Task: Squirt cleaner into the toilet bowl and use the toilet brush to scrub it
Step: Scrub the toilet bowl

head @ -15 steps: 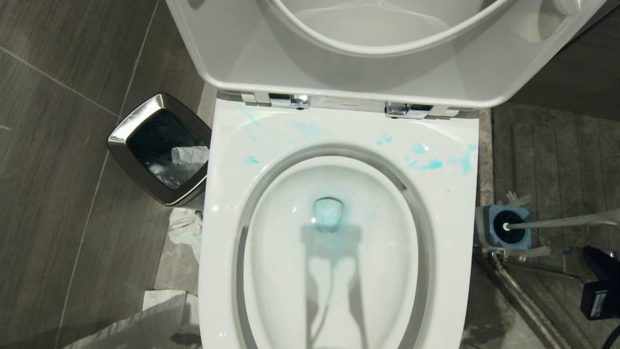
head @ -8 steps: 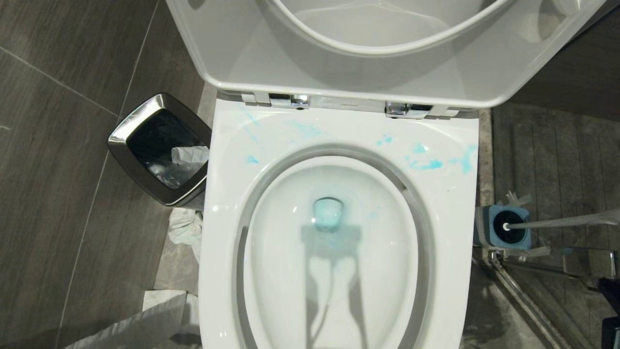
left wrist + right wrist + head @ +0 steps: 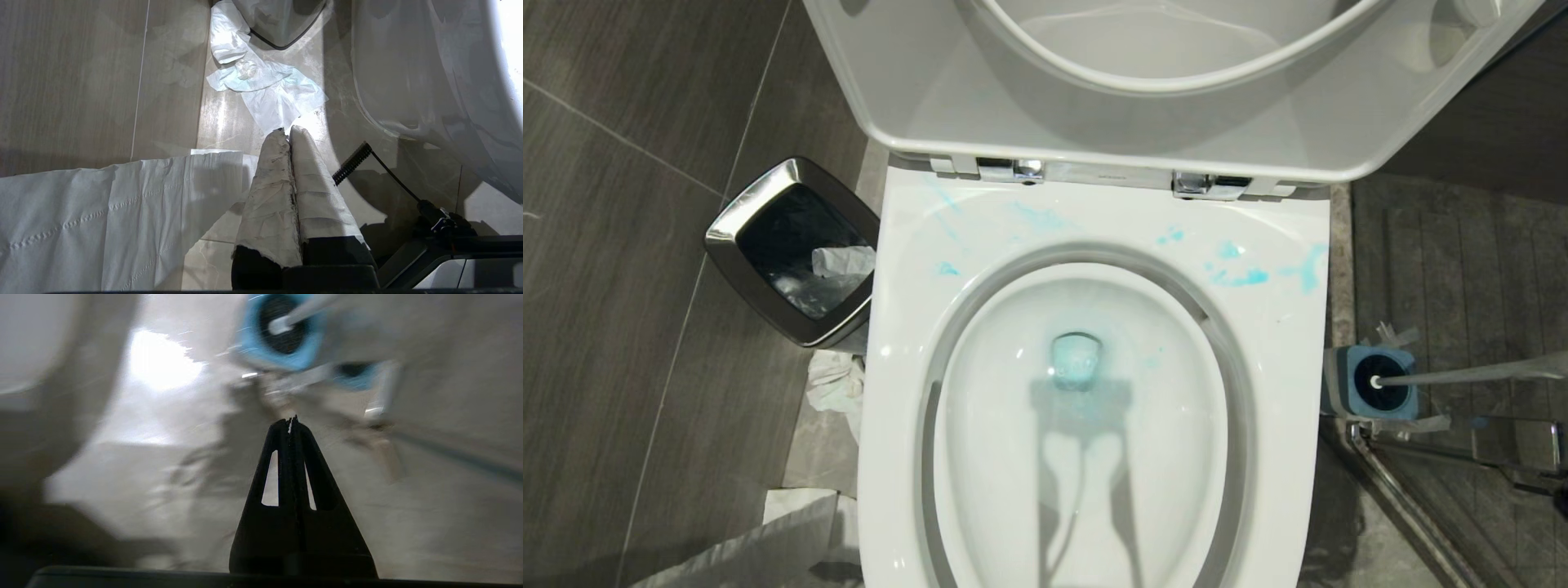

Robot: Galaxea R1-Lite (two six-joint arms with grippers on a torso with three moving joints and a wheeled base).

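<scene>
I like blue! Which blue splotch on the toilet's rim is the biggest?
The cleaner smear on the toilet bowl's back-right rim, near the brush holder. It is darker and wider than the faint streaks at back-left.

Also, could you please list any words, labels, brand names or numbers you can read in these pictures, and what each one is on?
None can be read.
A small dark mark on the chrome hinge bar of the toilet bowl: too small to read.
The steel bin, the brush holder and the toilet brush show no lettering.
</scene>
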